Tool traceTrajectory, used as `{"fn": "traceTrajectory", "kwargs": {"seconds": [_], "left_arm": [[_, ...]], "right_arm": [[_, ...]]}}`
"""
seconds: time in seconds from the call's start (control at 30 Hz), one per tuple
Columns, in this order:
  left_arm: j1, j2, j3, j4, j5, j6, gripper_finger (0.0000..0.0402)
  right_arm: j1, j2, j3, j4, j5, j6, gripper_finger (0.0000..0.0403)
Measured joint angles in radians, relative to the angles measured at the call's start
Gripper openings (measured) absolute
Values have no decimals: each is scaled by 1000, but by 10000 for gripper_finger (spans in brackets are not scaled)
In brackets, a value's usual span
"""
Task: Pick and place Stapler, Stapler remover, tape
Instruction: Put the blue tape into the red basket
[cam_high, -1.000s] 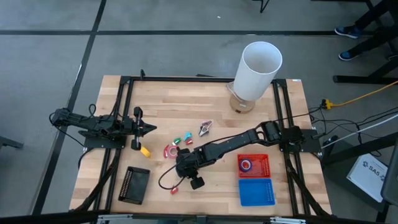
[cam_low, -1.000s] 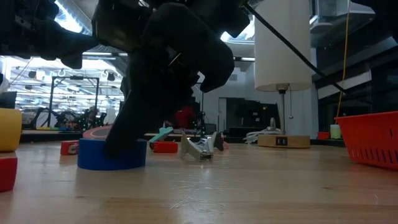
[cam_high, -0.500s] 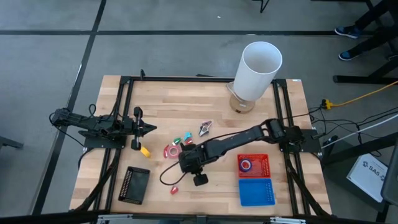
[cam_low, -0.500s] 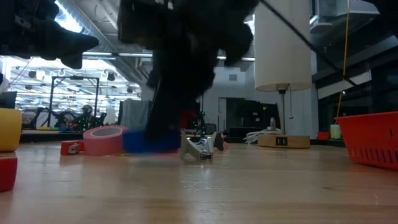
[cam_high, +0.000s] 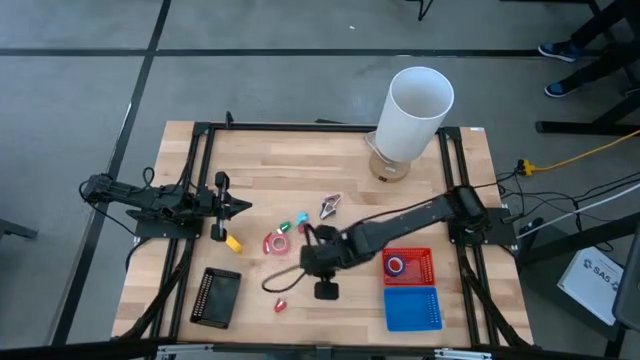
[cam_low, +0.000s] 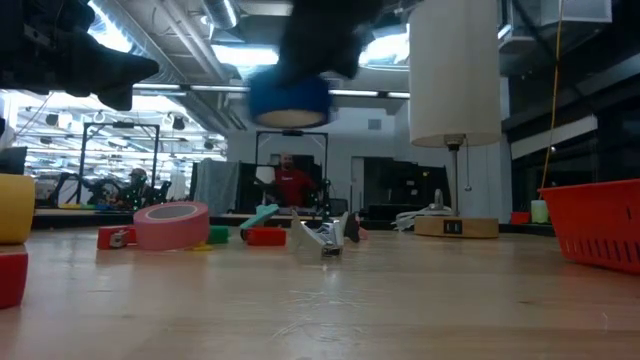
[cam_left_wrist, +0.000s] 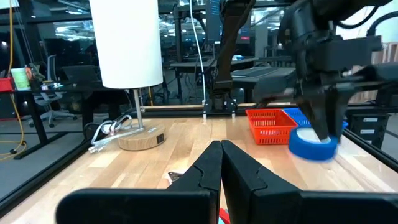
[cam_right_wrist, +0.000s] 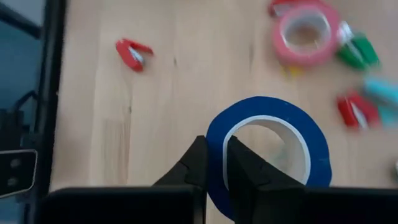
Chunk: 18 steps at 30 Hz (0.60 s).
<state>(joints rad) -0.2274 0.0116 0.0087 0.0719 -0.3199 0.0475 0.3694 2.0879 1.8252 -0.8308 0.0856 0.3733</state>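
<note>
High view: your right gripper (cam_high: 312, 258) sits over the middle of the light wooden table (cam_high: 280, 160), beside the red mesh basket (cam_high: 420, 262).
Right gripper: its fingers (cam_right_wrist: 198, 163) pinch the wall of the blue ring of tape (cam_right_wrist: 268, 154), one inside the ring and one outside.
Change: a second ago you had that blue roll resting on the boards; now the low view shows it lifted clear of the wood (cam_low: 289, 98), and the arm has drawn toward the basket.
Pink-red tape roll (cam_low: 171, 224): it lies flat on the table where it was, among small red and green pieces.
Red basket contents: one tape ring (cam_high: 397, 266) lies inside.
Left gripper (cam_high: 240, 208): it waits at the table's left edge, fingers (cam_left_wrist: 205, 171) pressed together.
Tall white cylinder (cam_high: 415, 112): it stands at the far edge.
</note>
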Motion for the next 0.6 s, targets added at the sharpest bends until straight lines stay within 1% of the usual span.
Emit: {"fn": "traceTrajectory", "kwargs": {"seconds": [0.23, 0.4, 0.47, 0.6], "left_arm": [[0, 0, 0, 1, 0, 0, 4], [0, 0, 0, 0, 0, 0, 4], [0, 0, 0, 0, 0, 0, 4], [0, 0, 0, 0, 0, 0, 4]], "right_arm": [[77, -69, 0, -176, 165, 360, 31], [109, -119, 0, -348, 188, 566, 31], [113, -128, 0, -403, 213, 626, 31], [115, -148, 0, -468, 242, 759, 31]]}}
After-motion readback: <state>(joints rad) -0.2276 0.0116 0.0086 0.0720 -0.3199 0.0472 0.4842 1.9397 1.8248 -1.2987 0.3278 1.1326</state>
